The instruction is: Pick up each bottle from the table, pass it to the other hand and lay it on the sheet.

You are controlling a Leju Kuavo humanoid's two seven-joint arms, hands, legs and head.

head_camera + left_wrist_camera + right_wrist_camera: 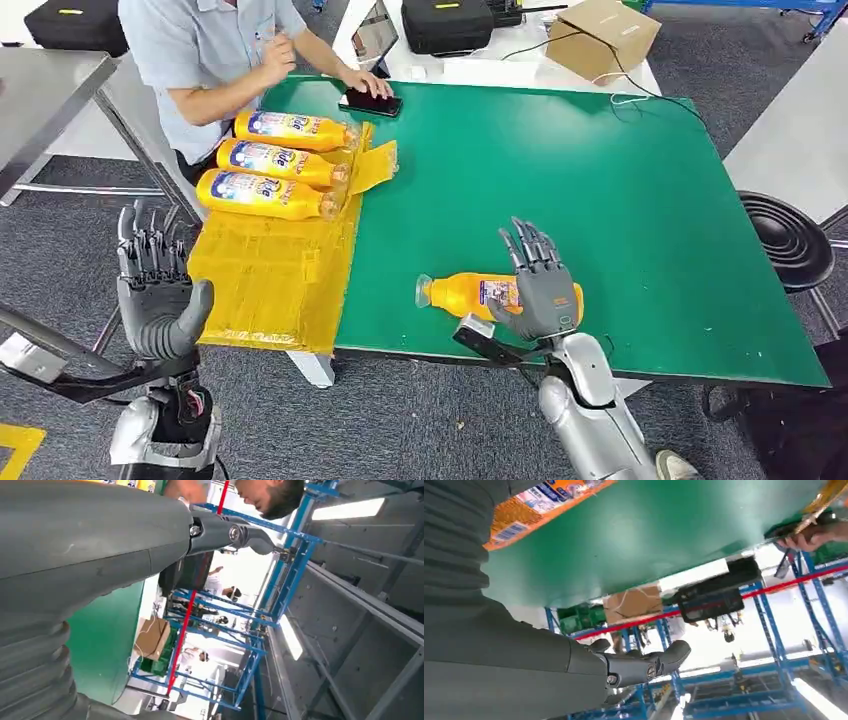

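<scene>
**Last bottle waiting under my right hand**

Head view: my right hand (538,288) sits low and right of centre, fingers spread wide and holding nothing, just in front of the orange bottle (470,293) lying on its side on the green table (620,190) — cap end pointing toward frame left. Three more bottles (275,160) lie side by side on the yellow sheet (270,275) in the upper left. My left hand (155,290) is raised at lower left, fingers apart, empty.

Left wrist view: grey ribbed cover and a thumb (235,532); I cannot tell the hand's state here.

Right wrist view: the bottle's label (531,507) shows at the upper left, over smooth shiny tabletop.

I judge the bottle stiff, glossy plastic, likely slippery and prone to roll — I'd wrap the round labelled middle, not the narrow neck.
</scene>
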